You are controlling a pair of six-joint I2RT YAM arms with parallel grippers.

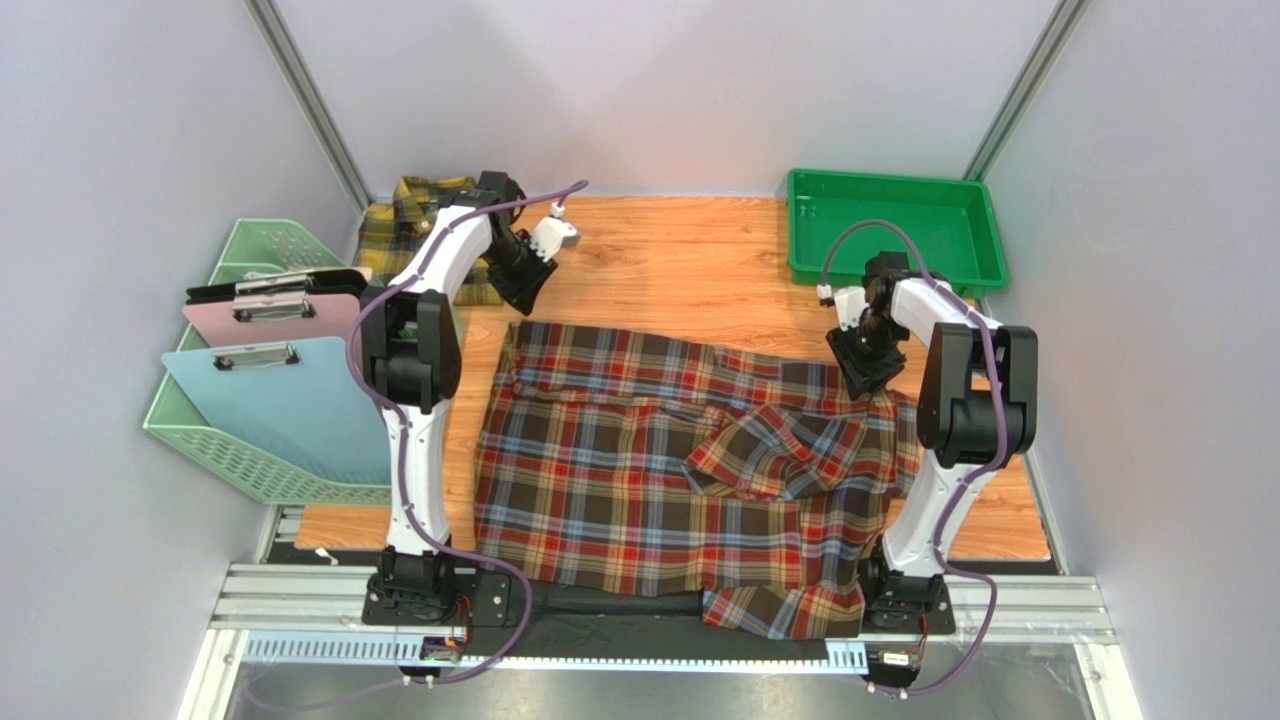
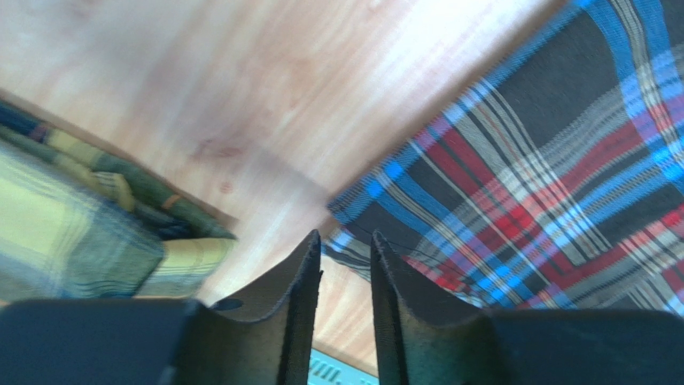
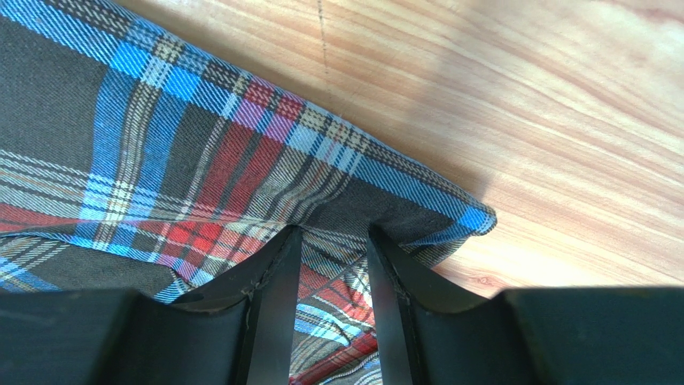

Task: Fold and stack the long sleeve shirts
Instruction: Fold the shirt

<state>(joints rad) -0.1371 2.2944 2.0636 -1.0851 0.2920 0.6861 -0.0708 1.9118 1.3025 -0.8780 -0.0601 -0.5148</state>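
1. Two plaid shirts were in view. The red shirt (image 1: 661, 480) lay spread over the middle of the table (image 1: 676, 263), with one sleeve folded across its right half and its hem hanging over the 6 o'clock edge. The yellow shirt (image 1: 409, 225) sat folded in the 11 o'clock corner.
2. Two grippers were at work. The left gripper (image 2: 345, 241) hovered between the two shirts. The red shirt's far left corner was just at 6 o'clock of its fingertips and the yellow shirt at 9 o'clock. Its jaws stood narrowly parted with nothing between them and bare wood below.
3. The right gripper (image 3: 333, 234) sat at the red shirt's far right corner, at 3 o'clock of the cloth. The hem ran past its fingertips and fabric filled the gap. I cannot tell whether the jaws were pinching it.
4. One green tray (image 1: 899, 225) stood at 1 o'clock.
5. Three clipboards (image 1: 286, 398) leaned in one green basket (image 1: 241, 462) at 9 o'clock.
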